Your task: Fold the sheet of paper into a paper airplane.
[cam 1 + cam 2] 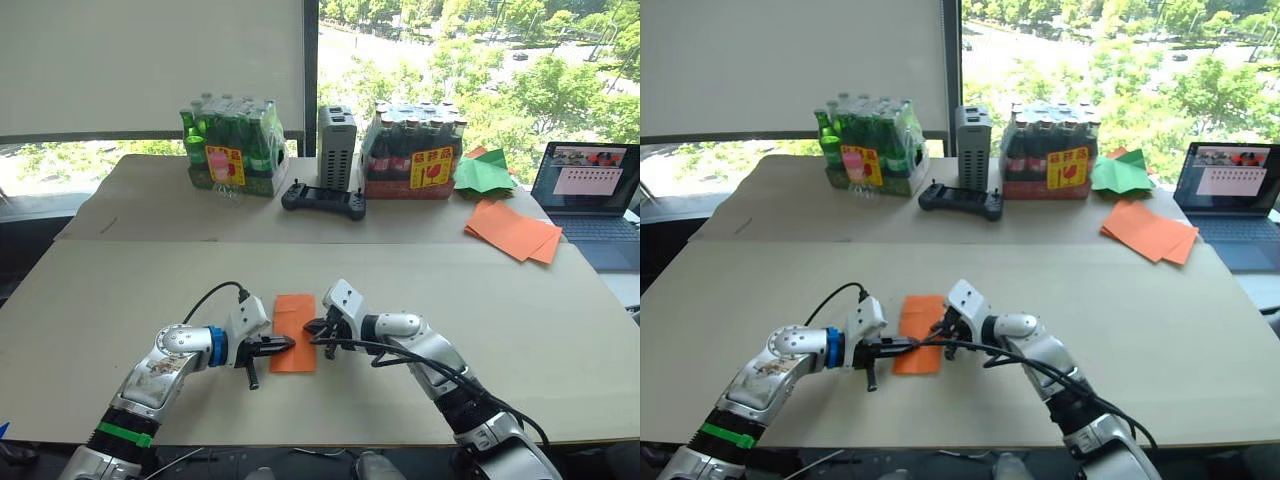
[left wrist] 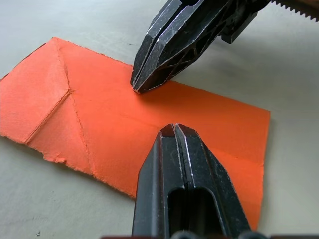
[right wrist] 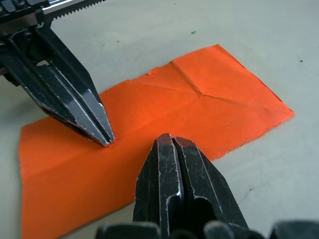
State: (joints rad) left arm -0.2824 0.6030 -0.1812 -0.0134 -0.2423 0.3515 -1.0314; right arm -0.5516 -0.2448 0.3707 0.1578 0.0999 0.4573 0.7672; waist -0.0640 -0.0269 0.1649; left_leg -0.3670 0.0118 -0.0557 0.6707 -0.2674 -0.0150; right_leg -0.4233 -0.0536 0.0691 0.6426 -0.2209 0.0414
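The sheet of paper (image 1: 292, 318) is bright orange and lies flat on the tan table (image 1: 110, 310) between my two grippers. Its far end has corner folds and diagonal creases (image 2: 60, 104). My left gripper (image 1: 287, 344) is shut, and its tip rests on the sheet's near half from the left. The right gripper (image 1: 318, 328) is also shut and touches the sheet's right edge. In the left wrist view both closed tips, left (image 2: 174, 129) and right (image 2: 140, 87), press on the paper a short gap apart. No paper sits between either pair of fingers.
At the back of the table stand a pack of green bottles (image 1: 235, 148), a grey box (image 1: 336, 147), a black controller (image 1: 323, 199) and a pack of dark bottles (image 1: 413, 150). A green paper shape (image 1: 484, 172), a stack of orange sheets (image 1: 512, 230) and a laptop (image 1: 588, 190) lie at the far right.
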